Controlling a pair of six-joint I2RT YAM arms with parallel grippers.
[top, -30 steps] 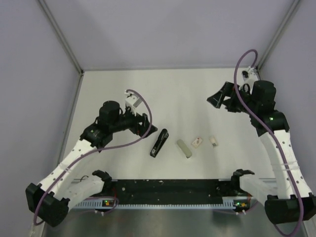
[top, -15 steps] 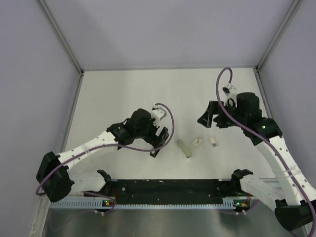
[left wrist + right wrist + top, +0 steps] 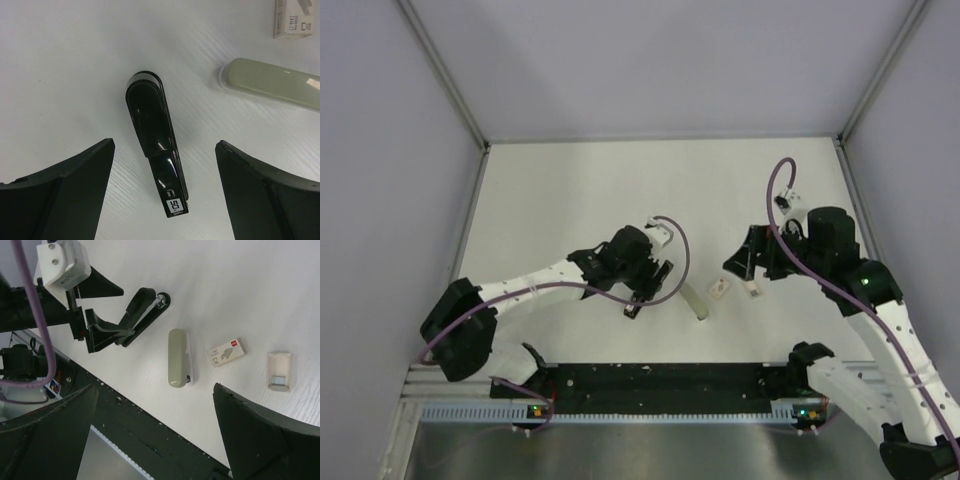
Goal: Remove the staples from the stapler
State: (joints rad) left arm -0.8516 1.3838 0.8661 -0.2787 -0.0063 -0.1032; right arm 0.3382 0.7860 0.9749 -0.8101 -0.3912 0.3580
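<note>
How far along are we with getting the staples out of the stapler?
Nothing looks done yet: the stapler lies on the table, apparently shut, with no loose staples in sight. In hand: the left gripper is open, still above the stapler without touching it. The right gripper is open and empty. Left to do: grip the stapler, open it and take the staples out.
</note>
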